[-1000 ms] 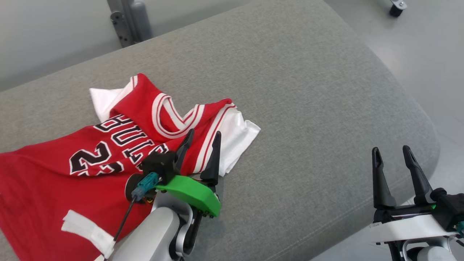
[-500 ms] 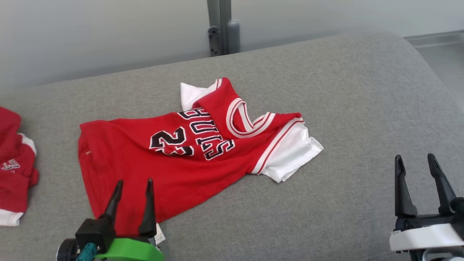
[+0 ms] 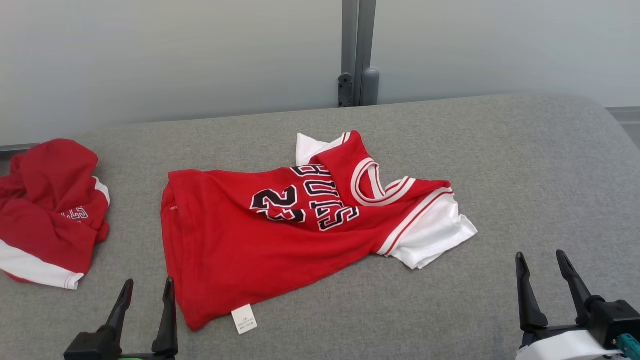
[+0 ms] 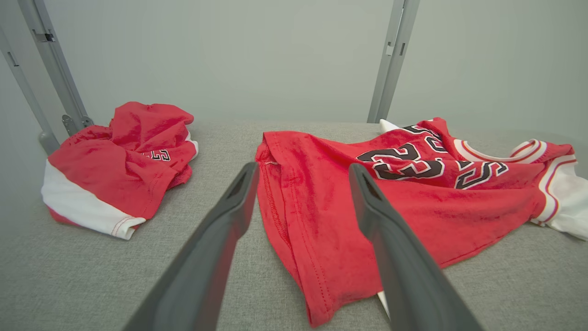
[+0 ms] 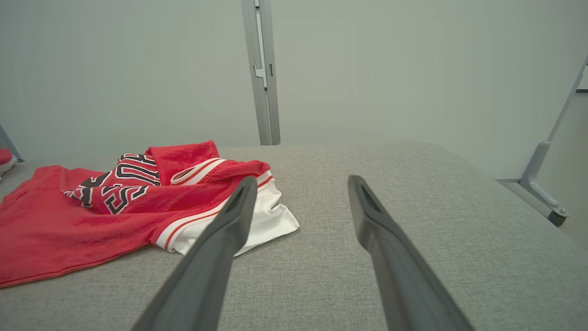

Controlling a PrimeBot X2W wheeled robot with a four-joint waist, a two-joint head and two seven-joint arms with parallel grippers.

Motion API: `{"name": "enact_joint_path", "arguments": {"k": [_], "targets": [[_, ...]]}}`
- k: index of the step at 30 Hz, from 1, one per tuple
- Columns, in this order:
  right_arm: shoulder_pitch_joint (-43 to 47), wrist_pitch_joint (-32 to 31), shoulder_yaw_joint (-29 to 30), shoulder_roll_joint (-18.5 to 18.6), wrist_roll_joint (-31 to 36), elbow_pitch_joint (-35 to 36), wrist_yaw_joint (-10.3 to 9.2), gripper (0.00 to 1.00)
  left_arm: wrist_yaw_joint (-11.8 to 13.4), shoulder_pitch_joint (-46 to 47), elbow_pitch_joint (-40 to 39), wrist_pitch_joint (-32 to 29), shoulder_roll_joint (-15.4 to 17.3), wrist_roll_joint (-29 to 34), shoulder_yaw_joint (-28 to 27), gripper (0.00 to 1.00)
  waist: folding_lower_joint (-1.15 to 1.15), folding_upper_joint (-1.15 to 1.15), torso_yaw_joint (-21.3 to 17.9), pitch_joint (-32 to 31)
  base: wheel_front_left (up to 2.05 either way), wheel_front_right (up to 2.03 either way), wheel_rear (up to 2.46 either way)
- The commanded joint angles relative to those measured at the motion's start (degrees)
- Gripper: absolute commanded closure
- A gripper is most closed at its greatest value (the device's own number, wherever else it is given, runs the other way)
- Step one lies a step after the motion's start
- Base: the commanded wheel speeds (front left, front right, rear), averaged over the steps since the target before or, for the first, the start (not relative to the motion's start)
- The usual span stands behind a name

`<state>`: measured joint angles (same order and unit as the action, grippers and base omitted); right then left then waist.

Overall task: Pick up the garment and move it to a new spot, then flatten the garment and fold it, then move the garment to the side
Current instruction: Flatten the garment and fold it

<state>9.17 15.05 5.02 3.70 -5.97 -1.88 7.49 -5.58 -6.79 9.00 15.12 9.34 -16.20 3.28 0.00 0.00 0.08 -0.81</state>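
— Lying where, exactly, the garment point(image 3: 260, 240)?

— In the middle of the grey cushion point(image 3: 525, 165), spread mostly flat but rumpled. Its hem end points toward the cushion's left end and its collar toward the right.

— And how does it look?

— It's a red top with black lettering and a "23" outlined in white. The round neck is banded in white and red. A white sleeve point(image 3: 435, 235) has red stripes where it joins the red body. The shoulder part is bunched and folded over itself. A small white label point(image 3: 244, 318) sticks out at the hem corner nearest the cushion's front edge.

— Textures?

— The cloth is soft, limp and faintly fuzzy, with a stitched hem. The cushion is coarse woven fabric, rounded at its right end.

— Anything else there?

— A second garment point(image 3: 50, 210), red with a white band, is crumpled in a heap at the cushion's left end. A grey metal post point(image 3: 357, 55) stands behind the cushion's far edge, against a pale wall point(image 3: 150, 60).

— The grippers?

— The left gripper point(image 3: 147, 295) is at the cushion's front edge, left of middle. The right gripper point(image 3: 542, 272) is at the same edge, near the right end. Both have long, dark, tapered fingers, spread apart and holding nothing.
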Motion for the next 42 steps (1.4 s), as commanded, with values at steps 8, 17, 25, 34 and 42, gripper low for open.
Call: {"name": "enact_joint_path", "arguments": {"k": [8,17,25,34,42], "targets": [[-0.68,0.20,0.01,-0.40,0.30,-0.85,0.00,0.00,-1.83,-0.52,0.47,0.04,-2.10,2.79,-2.74,0.00,0.00,0.00,-0.10,0.12,0.00,0.00,0.00],[-2.00,0.20,-0.06,-0.53,-0.23,0.17,0.00,0.00,-2.00,-0.31,0.51,0.04,-1.94,2.79,-2.60,0.00,0.00,0.00,-0.71,0.59,0.00,0.00,0.00],[-10.29,-2.00,-4.58,6.75,1.29,-6.64,0.00,0.00,-0.49,3.46,5.49,-6.71,-3.56,0.04,-3.57,0.00,0.00,0.00,-1.76,4.56,0.00,0.00,0.00],[-23.62,-15.00,-14.32,12.57,-1.22,-20.66,-0.01,0.00,1.98,5.40,3.46,-18.29,-3.55,0.15,-1.52,0.00,0.00,0.00,-0.03,9.72,0.00,0.00,0.00],[-30.60,-15.17,-17.70,13.35,-1.17,-28.07,-0.01,0.00,2.79,6.32,0.10,-22.35,-3.78,-1.04,-0.64,0.00,0.00,0.00,2.04,14.17,0.00,0.00,0.00]]}}
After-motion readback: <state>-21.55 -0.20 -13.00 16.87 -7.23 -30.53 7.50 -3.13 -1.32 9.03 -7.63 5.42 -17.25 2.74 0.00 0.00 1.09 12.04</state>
